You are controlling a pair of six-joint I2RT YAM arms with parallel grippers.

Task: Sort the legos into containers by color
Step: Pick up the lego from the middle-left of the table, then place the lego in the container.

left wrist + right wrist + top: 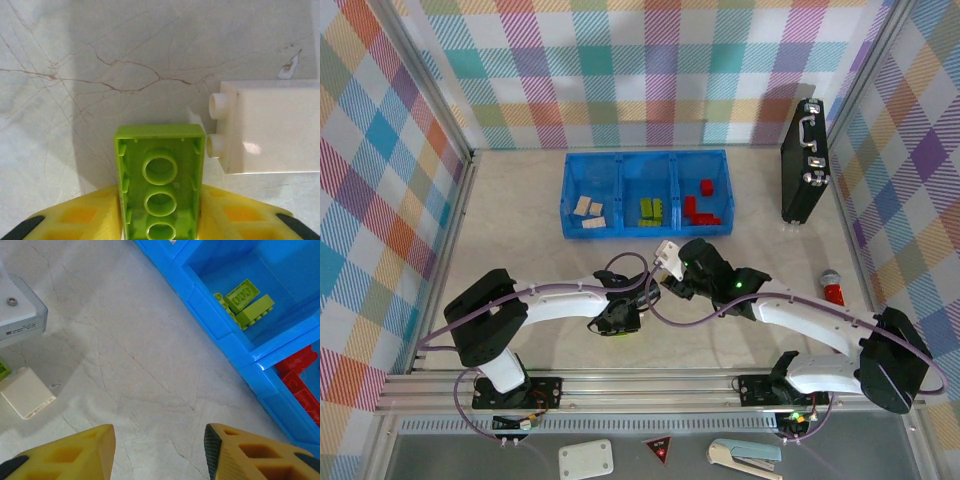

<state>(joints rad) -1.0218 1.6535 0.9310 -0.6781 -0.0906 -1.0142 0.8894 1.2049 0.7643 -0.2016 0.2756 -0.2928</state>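
my left gripper (159,196) is clamped on a lime green brick (160,165), the yellow fingers (75,215) pressing its long sides and its hollow underside turned up to my wrist camera. this is over the middle of the table (100,60), between the blue bin (646,157) and the near edge. just to the right of the held brick a cream brick (272,130) lies on its side on the table, its studs pointing at the green one; i cannot tell if they touch.

my right gripper (159,440) hangs about half open with nothing between the fingers, above bare table just in front of the bin's near wall.

the bin sits midway along the far edge. its left compartment holds cream bricks (588,210), the middle one green bricks (245,302), the right one red bricks (300,380). a black briefcase (805,165) stands near the far right corner.
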